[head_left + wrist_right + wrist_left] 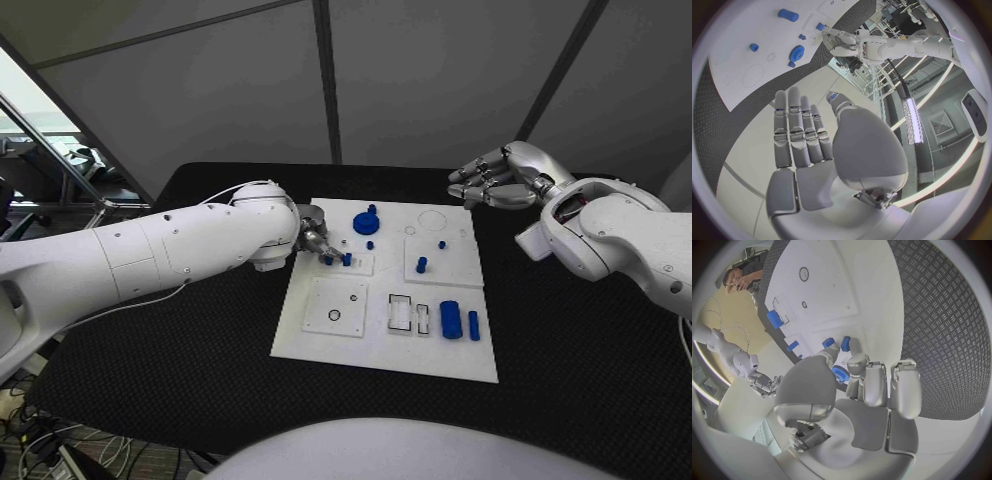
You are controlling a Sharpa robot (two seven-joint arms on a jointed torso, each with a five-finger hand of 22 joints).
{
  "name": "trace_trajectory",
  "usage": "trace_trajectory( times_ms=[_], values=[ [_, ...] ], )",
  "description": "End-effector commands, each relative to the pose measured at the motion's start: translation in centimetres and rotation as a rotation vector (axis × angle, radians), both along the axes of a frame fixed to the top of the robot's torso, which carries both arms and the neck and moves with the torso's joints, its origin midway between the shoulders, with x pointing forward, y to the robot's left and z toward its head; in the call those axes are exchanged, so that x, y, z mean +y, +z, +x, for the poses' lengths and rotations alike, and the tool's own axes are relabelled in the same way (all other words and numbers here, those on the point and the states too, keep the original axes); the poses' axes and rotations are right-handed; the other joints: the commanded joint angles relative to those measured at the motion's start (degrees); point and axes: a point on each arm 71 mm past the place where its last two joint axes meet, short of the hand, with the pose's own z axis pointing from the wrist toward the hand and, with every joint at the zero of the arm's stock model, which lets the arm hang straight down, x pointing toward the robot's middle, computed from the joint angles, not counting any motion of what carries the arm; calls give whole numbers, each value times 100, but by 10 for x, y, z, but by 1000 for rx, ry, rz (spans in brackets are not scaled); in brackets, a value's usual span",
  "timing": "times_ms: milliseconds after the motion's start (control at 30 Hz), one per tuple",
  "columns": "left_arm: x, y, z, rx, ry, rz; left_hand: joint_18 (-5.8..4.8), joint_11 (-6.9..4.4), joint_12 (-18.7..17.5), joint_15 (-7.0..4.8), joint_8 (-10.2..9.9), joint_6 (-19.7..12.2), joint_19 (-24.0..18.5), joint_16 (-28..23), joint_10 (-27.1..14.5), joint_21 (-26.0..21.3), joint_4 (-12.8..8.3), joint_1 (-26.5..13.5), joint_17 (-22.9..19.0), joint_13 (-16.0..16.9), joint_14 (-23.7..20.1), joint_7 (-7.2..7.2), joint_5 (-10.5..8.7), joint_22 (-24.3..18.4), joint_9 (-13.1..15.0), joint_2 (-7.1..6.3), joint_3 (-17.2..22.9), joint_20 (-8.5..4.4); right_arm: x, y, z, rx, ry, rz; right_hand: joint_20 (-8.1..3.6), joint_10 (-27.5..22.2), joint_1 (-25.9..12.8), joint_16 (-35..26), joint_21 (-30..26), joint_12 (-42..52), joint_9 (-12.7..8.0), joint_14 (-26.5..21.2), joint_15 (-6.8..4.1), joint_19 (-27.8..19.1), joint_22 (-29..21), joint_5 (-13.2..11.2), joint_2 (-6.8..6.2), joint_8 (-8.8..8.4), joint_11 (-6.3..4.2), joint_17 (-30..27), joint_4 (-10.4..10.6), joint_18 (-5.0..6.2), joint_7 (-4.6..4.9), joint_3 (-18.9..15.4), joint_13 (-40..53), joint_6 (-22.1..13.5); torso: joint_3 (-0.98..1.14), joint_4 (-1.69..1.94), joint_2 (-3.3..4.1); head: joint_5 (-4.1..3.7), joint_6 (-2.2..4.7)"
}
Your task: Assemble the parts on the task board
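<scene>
The white task board (389, 352) lies in the middle of the black table. My left hand (313, 237) is low over the board's left edge. In the left wrist view, its thumb and fingers (874, 382) are closed and hold nothing. Two short blue pegs (336, 260) stand in the board just past the fingertips. A blue gear (366, 223) sits at the board's far end. My right hand (498, 180) hovers above the table's back right corner. Its fingers (798, 132) are stretched out and hold nothing.
A thick blue cylinder (450, 318) and a slim blue bar (473, 325) lie at the board's near right, beside two rectangular slots (400, 312). Another peg (421, 265) stands mid-board. My left forearm (159, 255) crosses the table's left side.
</scene>
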Motion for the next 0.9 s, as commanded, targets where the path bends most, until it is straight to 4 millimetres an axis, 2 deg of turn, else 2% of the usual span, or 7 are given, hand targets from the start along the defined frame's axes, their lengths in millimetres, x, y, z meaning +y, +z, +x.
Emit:
trace_trajectory(
  times_ms=[33,367,667,733,833,867,900],
  values=[
    [2,1,1,-22,37,-16,-532,-7,-25,-26,38,-18,241,-22,-36,-26,48,-44,474,-12,331,16,-11,1098,17,-3,-125,-29,1,2,0,-13,8,3,1,-36,5,-39,-24,24,2,48,8,27,-5,28,34,9,3,-5,6,60,6,-13,-5,-36,-4,1,1,1,4],
    [3,6,2,-67,61,-49,-526,-7,-28,-27,56,-34,228,-22,-48,-54,114,-5,475,-24,331,14,-4,1084,29,41,-229,-29,1,2,0,-14,8,3,-1,-39,34,-52,-37,27,2,50,5,33,-12,60,41,10,1,-10,-4,62,4,0,-18,-39,-5,3,-2,-6,17],
    [2,16,5,-104,71,-84,-485,3,-122,-20,82,-112,146,-30,-138,-217,153,245,468,-150,329,28,18,993,50,243,-301,-24,1,2,0,-15,8,4,-1,-39,34,-58,-44,29,2,53,5,37,-16,90,40,10,2,-12,0,61,5,0,-26,-39,-4,-3,1,-23,33],
    [2,20,7,-126,75,-102,-444,21,-256,-8,80,-167,57,-33,-244,-385,152,309,466,-303,327,49,17,895,54,250,-333,-15,1,2,0,-15,8,3,-1,-39,34,-58,-44,29,2,53,5,37,-16,90,40,10,2,-12,0,61,5,0,-26,-39,-5,-6,3,-22,40],
    [2,26,10,-171,78,-138,-338,92,-744,45,30,-352,-191,-47,-632,-849,175,417,452,-837,322,127,21,625,38,234,-422,27,1,2,0,-15,7,3,-1,-40,31,-60,-47,30,2,54,6,38,-17,98,40,11,3,-13,4,61,6,-1,-29,-39,0,-6,3,-35,45],
    [1,29,11,-196,73,-163,-226,145,-1140,90,-40,-499,-470,-112,-952,-1356,195,466,391,-1261,295,191,25,327,-1,204,-475,59,0,2,0,-15,6,3,-1,-40,31,-60,-47,30,2,54,6,38,-17,98,40,11,3,-13,4,61,6,-1,-29,-39,2,-5,0,-46,45],
    [0,31,12,-217,66,-190,-162,226,-1384,149,-75,-581,-682,-209,-1188,-1739,232,550,303,-1518,243,251,20,108,-47,206,-535,122,0,2,0,-15,5,3,-1,-40,31,-60,-47,30,2,54,6,38,-17,98,40,11,3,-13,4,61,6,-1,-29,-39,2,-2,-1,-56,47]
  ],
)
